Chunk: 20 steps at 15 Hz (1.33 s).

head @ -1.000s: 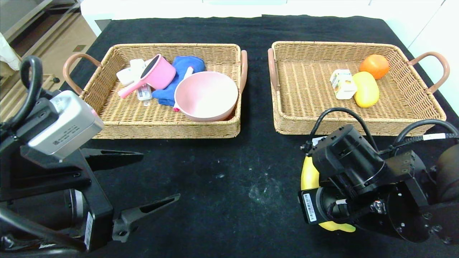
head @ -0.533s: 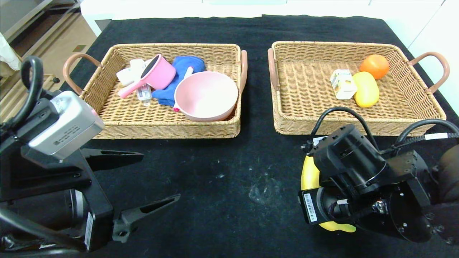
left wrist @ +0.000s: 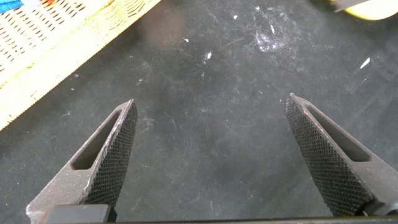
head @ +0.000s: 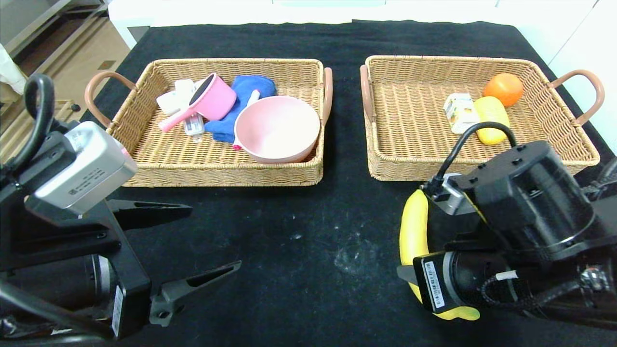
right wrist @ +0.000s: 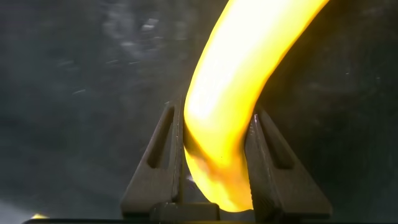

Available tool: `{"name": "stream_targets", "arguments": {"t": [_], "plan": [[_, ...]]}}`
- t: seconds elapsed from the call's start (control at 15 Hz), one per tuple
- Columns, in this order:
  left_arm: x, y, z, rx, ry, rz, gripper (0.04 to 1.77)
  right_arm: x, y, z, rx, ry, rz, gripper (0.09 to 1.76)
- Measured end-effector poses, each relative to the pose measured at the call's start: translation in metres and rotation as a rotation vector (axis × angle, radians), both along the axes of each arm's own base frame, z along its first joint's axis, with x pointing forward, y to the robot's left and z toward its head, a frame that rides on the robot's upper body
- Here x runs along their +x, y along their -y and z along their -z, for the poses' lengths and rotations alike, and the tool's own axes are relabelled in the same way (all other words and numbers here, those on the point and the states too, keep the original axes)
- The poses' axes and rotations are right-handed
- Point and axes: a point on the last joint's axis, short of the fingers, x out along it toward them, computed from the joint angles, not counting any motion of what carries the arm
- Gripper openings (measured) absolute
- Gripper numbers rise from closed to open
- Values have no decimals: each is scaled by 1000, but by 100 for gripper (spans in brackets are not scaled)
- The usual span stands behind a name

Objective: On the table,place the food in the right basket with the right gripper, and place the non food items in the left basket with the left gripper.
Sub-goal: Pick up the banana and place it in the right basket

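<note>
A yellow banana (head: 415,226) hangs over the black table, in front of the right basket (head: 409,169). My right gripper (right wrist: 214,124) is shut on it, its two fingers pressed against the sides of the banana (right wrist: 230,112). In the head view the right arm hides the banana's middle and all but one tip of those fingers. My left gripper (head: 216,236) stays open at the near left, holding nothing, and the left wrist view shows only bare table between the left gripper's (left wrist: 211,101) fingers. The left basket (head: 221,174) stands just beyond it.
The left basket holds a pink pot (head: 208,100), a blue cloth (head: 243,89), a pink bowl (head: 277,127) and small white items (head: 173,99). An orange (head: 503,88), a yellow fruit (head: 490,113) and a small carton (head: 459,111) lie in the right basket.
My right arm has risen towards the head camera, and the banana has come up off the table with it. The left arm has not moved.
</note>
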Motion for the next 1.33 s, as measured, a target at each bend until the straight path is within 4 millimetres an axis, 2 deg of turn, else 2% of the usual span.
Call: {"name": "stream_targets", "arguments": {"t": [0.27, 0.6, 1.07, 1.33], "plan": [[0, 1, 0, -1, 1, 4, 172, -12, 5, -25, 51, 77, -43, 65], [-1, 2, 0, 0, 0, 12, 172, -10, 13, -59, 99, 192, -57, 65], [-1, 2, 0, 1, -1, 14, 172, 10, 33, -97, 109, 340, -2, 65], [-1, 2, 0, 1, -1, 14, 172, 29, 46, -119, 112, 422, 67, 65]]}}
